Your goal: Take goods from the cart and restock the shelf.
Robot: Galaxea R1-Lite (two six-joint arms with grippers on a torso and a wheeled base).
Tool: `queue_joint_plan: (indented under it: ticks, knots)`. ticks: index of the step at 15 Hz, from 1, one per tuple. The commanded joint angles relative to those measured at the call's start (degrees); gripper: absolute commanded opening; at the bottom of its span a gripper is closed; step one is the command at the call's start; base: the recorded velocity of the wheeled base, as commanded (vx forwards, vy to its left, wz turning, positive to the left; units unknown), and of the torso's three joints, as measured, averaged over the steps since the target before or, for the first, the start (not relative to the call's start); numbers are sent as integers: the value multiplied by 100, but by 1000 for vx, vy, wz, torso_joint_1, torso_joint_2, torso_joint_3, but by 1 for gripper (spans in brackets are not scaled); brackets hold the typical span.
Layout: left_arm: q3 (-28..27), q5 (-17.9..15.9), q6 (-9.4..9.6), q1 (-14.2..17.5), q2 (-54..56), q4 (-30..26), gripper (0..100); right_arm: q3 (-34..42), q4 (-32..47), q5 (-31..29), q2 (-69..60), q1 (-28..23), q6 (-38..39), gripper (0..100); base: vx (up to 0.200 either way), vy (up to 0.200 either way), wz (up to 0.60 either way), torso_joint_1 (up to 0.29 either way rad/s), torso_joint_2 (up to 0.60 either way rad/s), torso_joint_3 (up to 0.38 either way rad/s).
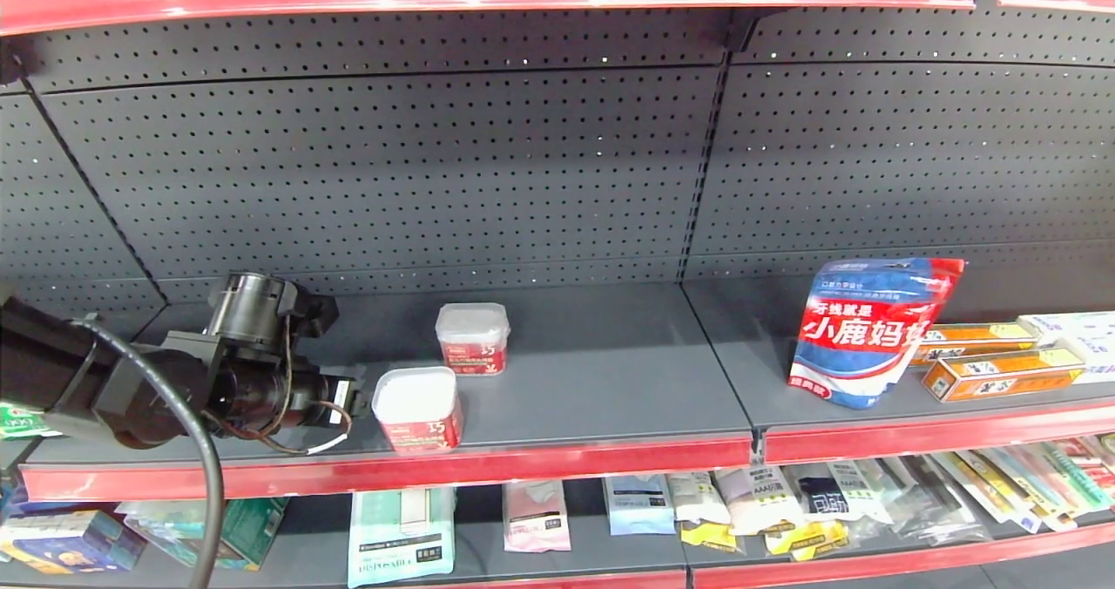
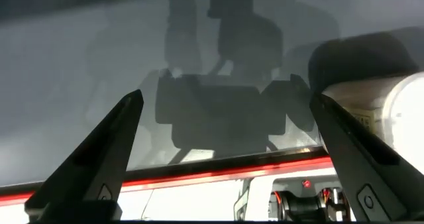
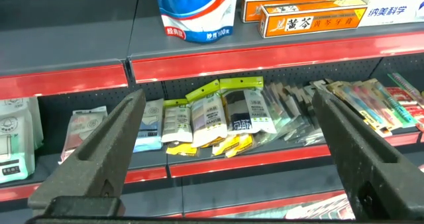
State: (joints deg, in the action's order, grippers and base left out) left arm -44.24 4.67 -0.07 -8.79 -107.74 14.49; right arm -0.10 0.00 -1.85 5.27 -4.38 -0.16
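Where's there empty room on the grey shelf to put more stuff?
The biggest bare patch lies between the two tubs and the blue pouch, back to the pegboard wall. It is crowded at the right end, where orange boxes lie beside the pouch, near the left gripper by the front tub, and on the packet-filled lower shelf.

Black left arm (image 1: 104, 384), silvery cylindrical housing (image 1: 248, 306), thick black cable (image 1: 207, 484), thin looping wires (image 1: 300, 447), left hand (image 2: 225, 98) with dark wedge-shaped fingers (image 2: 99, 161)

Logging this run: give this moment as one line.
left gripper open beside front tub | right gripper open, empty | front tub, rear tub on shelf
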Motion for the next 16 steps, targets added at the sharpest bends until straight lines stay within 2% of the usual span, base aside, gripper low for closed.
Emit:
queue_joint_plan:
  ticks: [1,16]
  knots:
    - [-6,-1,-1,-79,-1,1,100,1,0,1,9,-2,-2,100,0,0,0,0,0,0]
    - [-287,16,16,-457,-203,141,100,1,0,1,9,-2,-2,100,0,0,0,0,0,0]
